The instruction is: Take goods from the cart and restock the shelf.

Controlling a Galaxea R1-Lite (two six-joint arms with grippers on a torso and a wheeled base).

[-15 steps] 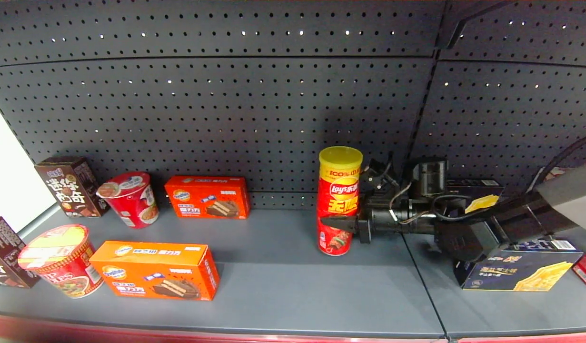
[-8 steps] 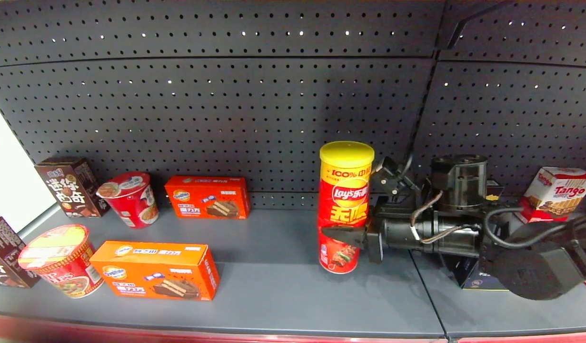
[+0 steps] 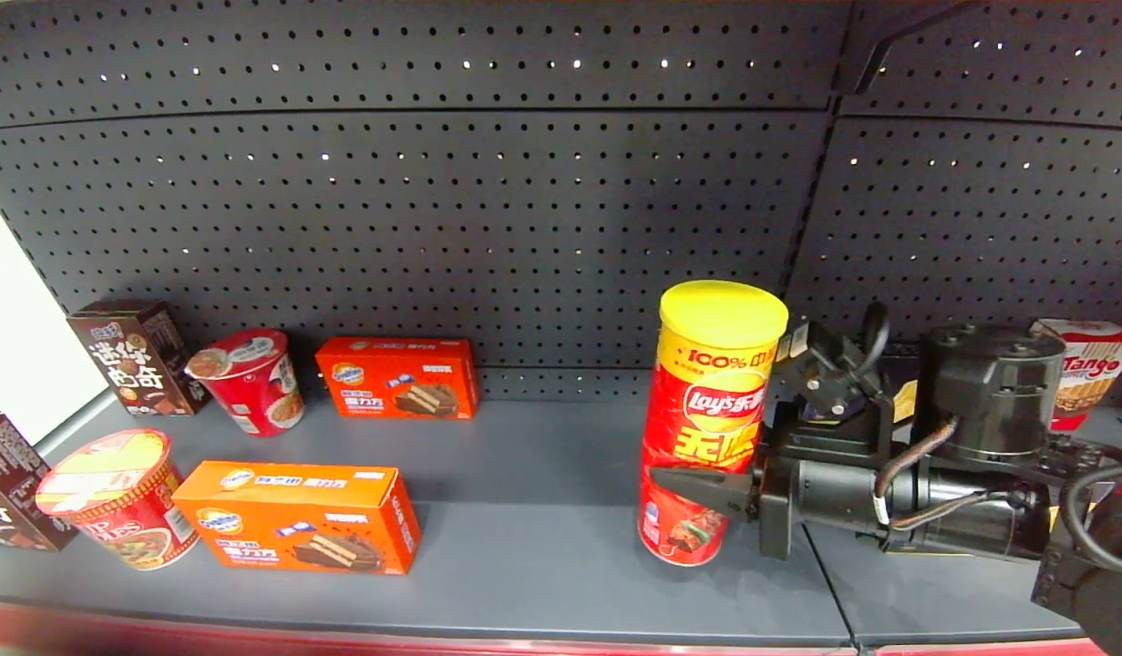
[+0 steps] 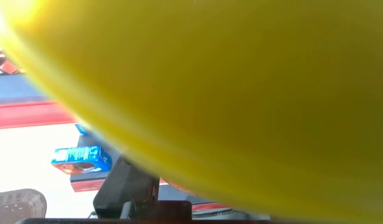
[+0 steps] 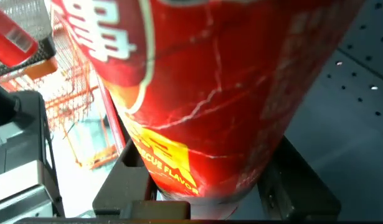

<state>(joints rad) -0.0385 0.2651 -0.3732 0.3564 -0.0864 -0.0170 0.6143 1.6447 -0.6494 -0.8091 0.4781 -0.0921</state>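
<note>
A tall red chips can [image 3: 709, 428] with a yellow lid stands upright over the grey shelf [image 3: 524, 510], right of its middle. My right gripper [image 3: 706, 478] comes in from the right and is shut on the can's lower half. Whether the can's base touches the shelf I cannot tell. In the right wrist view the red can [image 5: 210, 93] sits between the two fingers [image 5: 126, 180] of the right gripper [image 5: 210, 186]. In the left wrist view a smooth yellow pack [image 4: 228, 87] lies close against the camera, held in my left gripper, above a dark finger [image 4: 126, 190].
Two orange wafer boxes [image 3: 296, 517] [image 3: 396, 375], two red noodle cups [image 3: 114, 497] [image 3: 248, 378] and brown boxes [image 3: 137, 355] fill the shelf's left. A white and red wafer box [image 3: 1085, 364] stands far right. The pegboard [image 3: 433, 210] backs the shelf. An orange wire cart [image 5: 73, 118] is behind.
The right arm has carried the chips can to the right and toward the shelf's front edge. The white and red wafer box at the far right has come into sight.
</note>
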